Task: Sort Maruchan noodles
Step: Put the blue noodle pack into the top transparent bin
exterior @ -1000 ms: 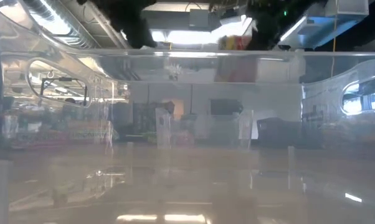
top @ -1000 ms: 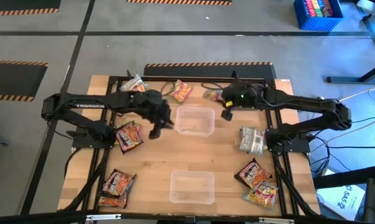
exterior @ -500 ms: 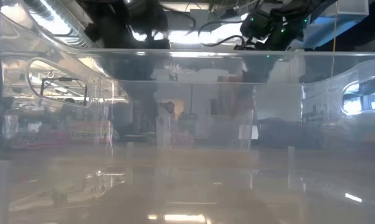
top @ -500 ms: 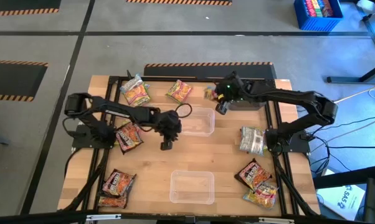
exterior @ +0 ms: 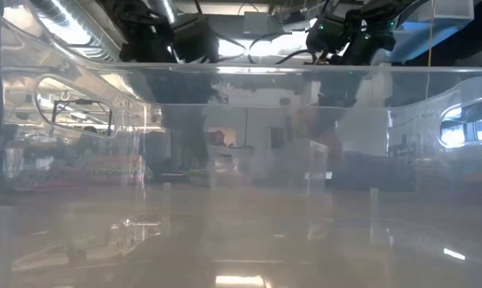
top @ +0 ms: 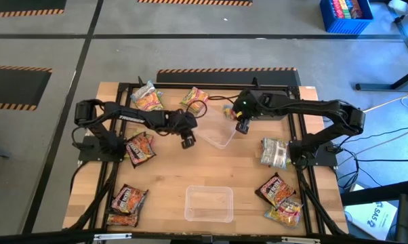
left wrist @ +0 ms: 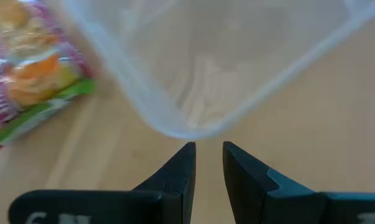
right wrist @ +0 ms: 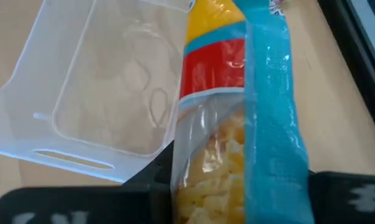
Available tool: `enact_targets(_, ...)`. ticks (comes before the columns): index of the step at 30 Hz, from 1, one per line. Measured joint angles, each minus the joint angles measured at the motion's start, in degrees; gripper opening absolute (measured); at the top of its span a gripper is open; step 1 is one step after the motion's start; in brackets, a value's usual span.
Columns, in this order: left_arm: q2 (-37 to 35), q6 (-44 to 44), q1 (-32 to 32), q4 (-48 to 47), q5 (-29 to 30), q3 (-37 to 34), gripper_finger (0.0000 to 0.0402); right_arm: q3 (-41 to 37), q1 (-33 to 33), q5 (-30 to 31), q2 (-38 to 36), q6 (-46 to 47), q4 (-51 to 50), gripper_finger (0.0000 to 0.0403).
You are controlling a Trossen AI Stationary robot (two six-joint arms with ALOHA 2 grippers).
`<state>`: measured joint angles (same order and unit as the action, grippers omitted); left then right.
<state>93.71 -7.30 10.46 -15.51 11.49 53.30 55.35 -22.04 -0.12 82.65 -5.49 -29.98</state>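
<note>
The Maruchan noodles lie around the table: yellow-green-red packets (top: 148, 99) (top: 195, 98) at the far edge, maroon ones (top: 139, 148) (top: 127, 198) (top: 275, 188) at the sides, and a pale one (top: 274, 152) on the right. A clear tub (top: 217, 133) sits askew at mid-table. My left gripper (top: 187, 141) is slightly open, with a narrow empty gap, its tips (left wrist: 206, 149) right at the tub's rounded corner (left wrist: 181, 127). My right gripper (top: 242, 126) hangs by the tub's right end, shut on a pale blue-orange packet (right wrist: 243, 93). My left gripper has its tips at the tub's rounded corner (left wrist: 187, 132); I cannot tell whether they touch it. My right gripper pinches the blue-orange packet near one end (right wrist: 237, 168) between its two fingers (right wrist: 153, 180). The packet runs on lengthwise past the fingertips. It hangs clear of the table beside the tub, the fingers slanting down from the right.
A second clear tub (top: 209, 203) sits near the front edge; the low view looks through its wall (exterior: 241, 120). A yellow packet (top: 285, 212) lies at the front right. Black frame rails (top: 109, 176) run along both sides of the table.
Both grippers have sunk toward the table. My left gripper has tipped downward and gone right to the far tub's left corner. My right gripper has carried its packet down beside the tub's right end. The tub, square before, now sits askew.
</note>
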Motion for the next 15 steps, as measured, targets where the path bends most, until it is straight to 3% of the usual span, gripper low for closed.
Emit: enact_targets(15, 0.00, 1.79, 7.51, 7.12, 0.00, 0.01, 0.0074, 0.00, 0.07, -3.25, -0.04, 5.31, -1.58, 0.0097)
